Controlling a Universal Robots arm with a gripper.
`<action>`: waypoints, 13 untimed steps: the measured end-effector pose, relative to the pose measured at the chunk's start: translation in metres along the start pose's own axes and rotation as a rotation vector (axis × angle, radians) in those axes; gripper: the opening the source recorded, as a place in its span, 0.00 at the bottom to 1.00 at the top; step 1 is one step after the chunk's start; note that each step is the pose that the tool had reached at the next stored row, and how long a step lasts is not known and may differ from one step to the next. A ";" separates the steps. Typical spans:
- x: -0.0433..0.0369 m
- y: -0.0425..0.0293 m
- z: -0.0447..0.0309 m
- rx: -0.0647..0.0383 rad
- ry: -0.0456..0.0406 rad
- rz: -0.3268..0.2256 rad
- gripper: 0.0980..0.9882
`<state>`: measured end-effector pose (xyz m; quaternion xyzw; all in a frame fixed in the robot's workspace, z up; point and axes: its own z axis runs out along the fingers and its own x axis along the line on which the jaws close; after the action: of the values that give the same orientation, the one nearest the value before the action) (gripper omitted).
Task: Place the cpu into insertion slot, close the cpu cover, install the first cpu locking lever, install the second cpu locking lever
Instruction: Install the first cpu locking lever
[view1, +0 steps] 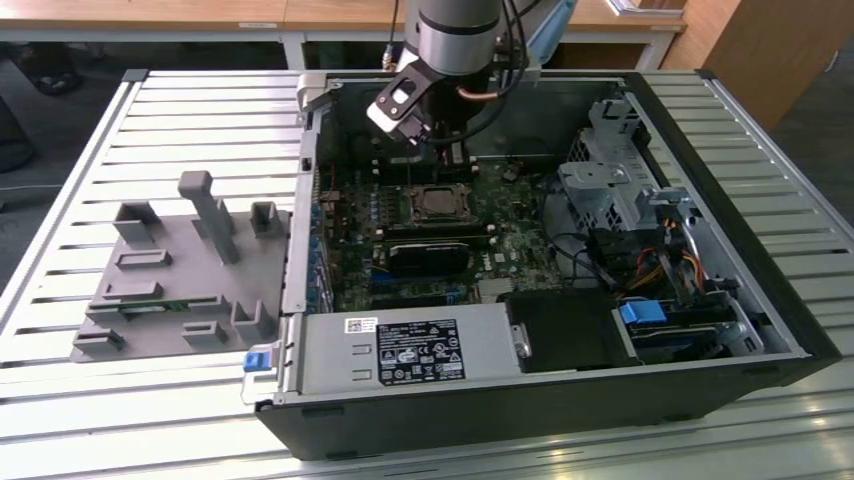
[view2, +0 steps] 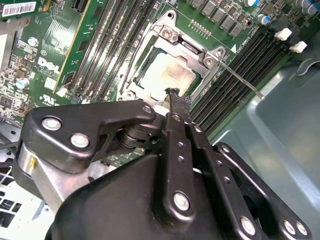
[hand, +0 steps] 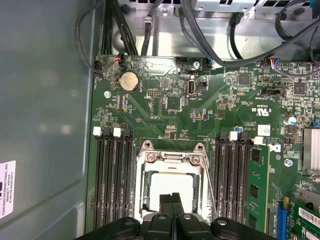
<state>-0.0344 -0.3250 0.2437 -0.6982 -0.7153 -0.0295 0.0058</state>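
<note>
Inside the open case (view1: 561, 410), the cpu (hand: 172, 182) already sits in the slot (view1: 437, 203), and the cover (hand: 142, 182) lies flat around it. The hand (hand: 172, 200) hangs just above the cover's edge with its fingers pressed together, pinching nothing. A thin lever (view2: 240, 80) angles out beside the memory slots (hand: 114, 185) and looks unlatched, so I judge the lever step is in hand. That step calls for a fine push on a slim wire in a tight space.

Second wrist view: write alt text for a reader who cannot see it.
The black hand, shut, points at the pale cpu seated under its silver cpu cover. Long black memory slots flank it on the green board.
</note>
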 end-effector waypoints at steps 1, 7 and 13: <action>0.0000 0.0000 -0.0002 0.000 -0.0001 0.000 0.01; 0.0001 0.0001 -0.0020 0.000 -0.0019 0.000 0.01; 0.0004 0.0003 -0.0091 0.000 -0.0031 0.000 0.01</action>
<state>-0.0344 -0.3250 0.2528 -0.6983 -0.7153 -0.0283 0.0047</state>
